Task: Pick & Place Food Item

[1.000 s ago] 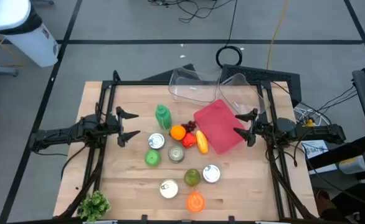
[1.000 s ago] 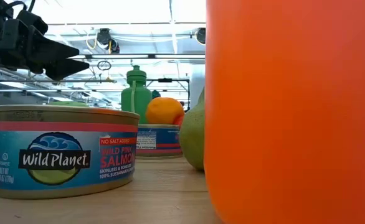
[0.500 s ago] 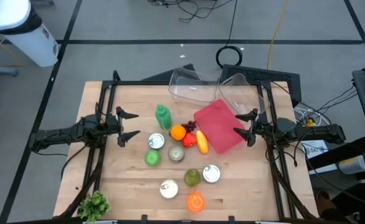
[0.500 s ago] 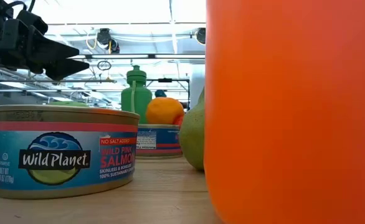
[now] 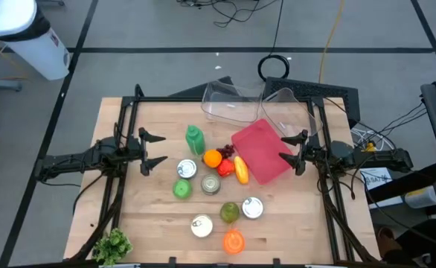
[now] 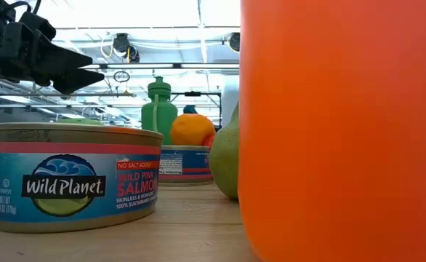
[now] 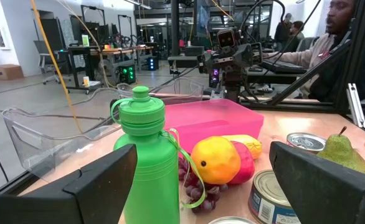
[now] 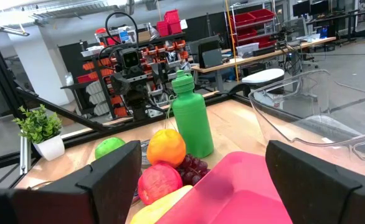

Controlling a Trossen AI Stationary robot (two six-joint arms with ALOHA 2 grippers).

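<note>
Food lies in the table's middle: an orange, a red apple, dark grapes, a yellow piece, a green apple, a pear, several cans and a green bottle. A pink tray rests flat on the table to their right. My left gripper hovers open at the left, fingers pointing at the food. My right gripper hovers open over the tray's right edge.
Two clear plastic bins stand at the far edge. An orange cup and a can stand near the near edge, a small leafy plant at the near left corner. A person sits beyond the table.
</note>
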